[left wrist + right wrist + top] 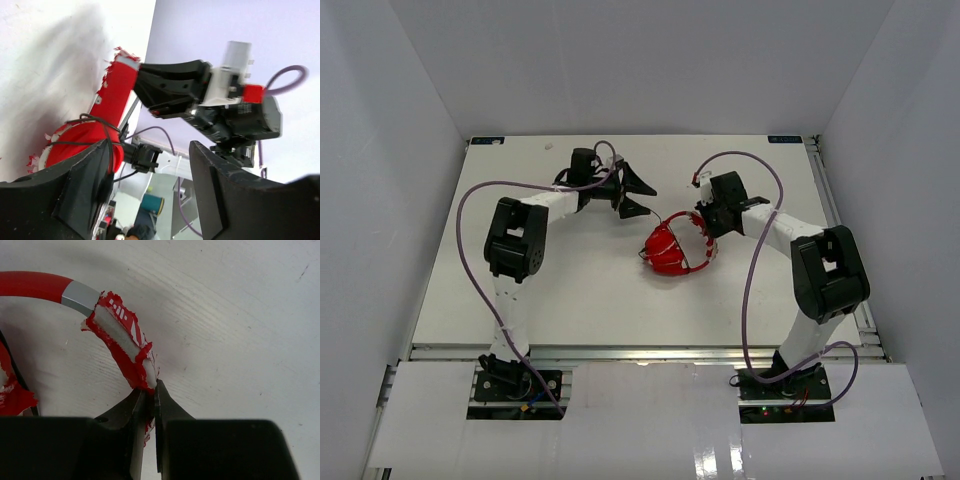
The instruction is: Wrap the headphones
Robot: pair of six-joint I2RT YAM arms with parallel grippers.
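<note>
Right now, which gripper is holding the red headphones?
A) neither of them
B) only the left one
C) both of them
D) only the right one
D: the right wrist view shows the right gripper with its jaws closed on the torn padding of the headphones headband, while the left gripper stands open and apart from them.
</note>
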